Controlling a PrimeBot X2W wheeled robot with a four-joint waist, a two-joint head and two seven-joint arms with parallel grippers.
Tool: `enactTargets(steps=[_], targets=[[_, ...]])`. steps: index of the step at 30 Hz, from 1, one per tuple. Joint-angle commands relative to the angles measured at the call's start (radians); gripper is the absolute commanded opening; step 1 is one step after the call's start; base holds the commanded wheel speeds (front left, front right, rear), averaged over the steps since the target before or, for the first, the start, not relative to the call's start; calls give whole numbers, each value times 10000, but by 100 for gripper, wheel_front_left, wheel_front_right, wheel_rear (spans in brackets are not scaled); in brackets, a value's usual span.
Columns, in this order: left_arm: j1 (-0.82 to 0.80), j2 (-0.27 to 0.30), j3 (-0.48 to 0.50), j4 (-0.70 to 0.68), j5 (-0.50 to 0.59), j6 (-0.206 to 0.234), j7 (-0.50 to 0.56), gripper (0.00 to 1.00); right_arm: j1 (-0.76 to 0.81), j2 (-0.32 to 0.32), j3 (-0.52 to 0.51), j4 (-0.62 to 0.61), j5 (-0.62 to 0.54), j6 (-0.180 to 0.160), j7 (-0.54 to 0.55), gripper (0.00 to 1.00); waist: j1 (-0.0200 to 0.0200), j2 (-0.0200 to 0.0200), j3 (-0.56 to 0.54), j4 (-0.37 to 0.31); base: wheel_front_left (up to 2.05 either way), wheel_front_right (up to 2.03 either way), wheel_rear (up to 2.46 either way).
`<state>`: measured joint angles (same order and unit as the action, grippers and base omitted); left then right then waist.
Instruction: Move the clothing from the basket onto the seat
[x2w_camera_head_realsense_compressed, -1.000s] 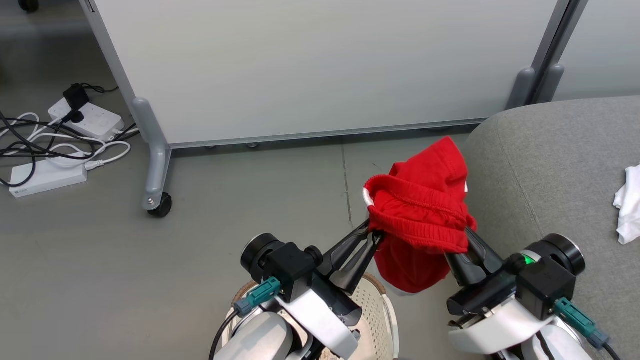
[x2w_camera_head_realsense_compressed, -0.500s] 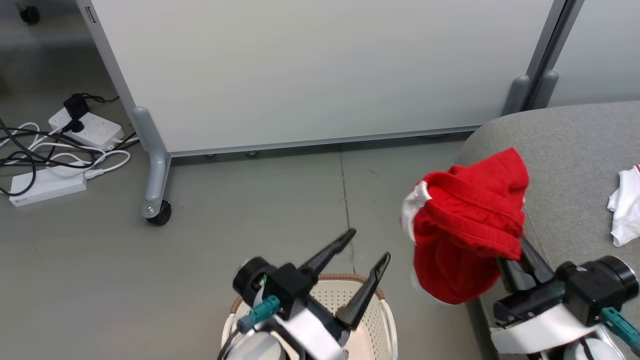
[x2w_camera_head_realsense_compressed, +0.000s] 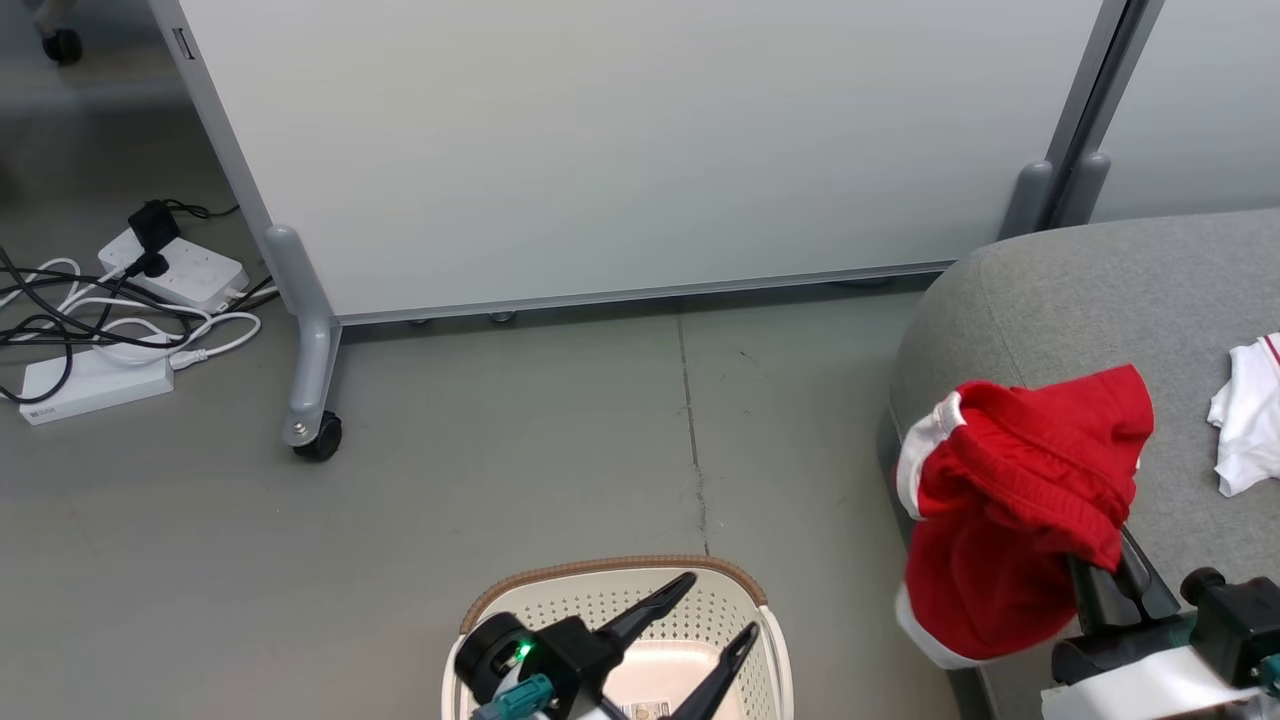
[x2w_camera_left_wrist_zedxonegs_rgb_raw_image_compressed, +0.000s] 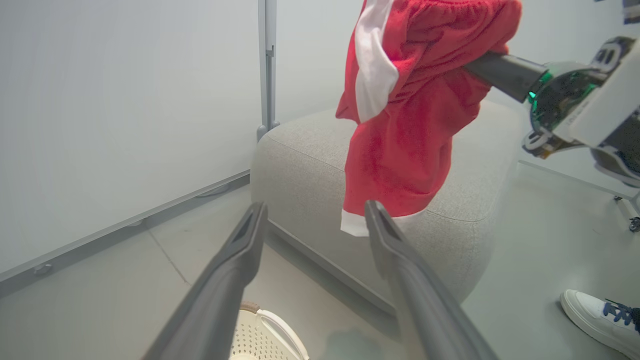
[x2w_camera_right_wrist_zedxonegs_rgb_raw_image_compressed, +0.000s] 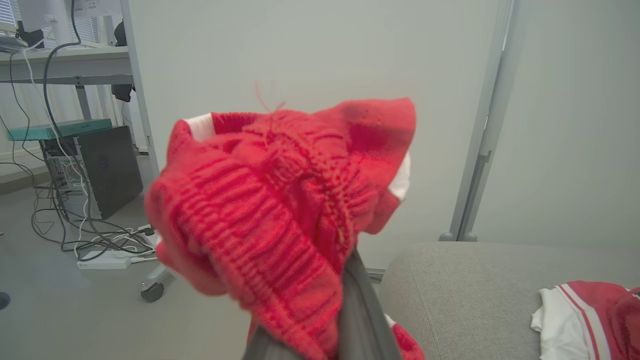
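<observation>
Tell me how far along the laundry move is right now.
Done: one white-and-red garment lies on the sofa. In hand: the right jaws are shut on the red shorts, which hang by the sofa's edge, not yet set down. The left jaws stand open above the basket. Left: lay the shorts on the sofa. The basket's visible part shows no clothing; the rest is out of frame.

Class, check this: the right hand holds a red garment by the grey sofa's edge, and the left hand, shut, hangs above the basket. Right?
One error: the left hand is open, not shut; the left wrist view shows its fingers spread, empty. It does hang above the basket, and the right hand does hold the red garment by the grey sofa's edge.
</observation>
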<state>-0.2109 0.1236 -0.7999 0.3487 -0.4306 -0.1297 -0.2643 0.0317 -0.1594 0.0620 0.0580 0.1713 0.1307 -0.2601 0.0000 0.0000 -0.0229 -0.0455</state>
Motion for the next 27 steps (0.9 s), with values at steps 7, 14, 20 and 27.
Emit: enactTargets(steps=[7, 14, 20, 27], targets=[[324, 214, -38, 320, -243, -5, -11, 100, 144, 182, -272, 182, 123, 2, -51, 0, 0, 0, 46, -84, 0, 0, 0], [347, 162, -25, 380, -290, -5, -11, 100, 58, 180, -265, 238, 75, 2, -51, 0, 0, 0, 75, -92, 0, 0, 0], [292, 93, 72, 326, -183, -6, -11, 100, 0, 114, -263, 219, 86, 2, -51, 0, 0, 0, 87, -92, 0, 0, 0], [281, 94, 101, 325, -4, -6, -10, 100, -47, 50, -302, 178, 55, 2, -51, 0, 0, 0, 176, -385, 0, 0, 0]])
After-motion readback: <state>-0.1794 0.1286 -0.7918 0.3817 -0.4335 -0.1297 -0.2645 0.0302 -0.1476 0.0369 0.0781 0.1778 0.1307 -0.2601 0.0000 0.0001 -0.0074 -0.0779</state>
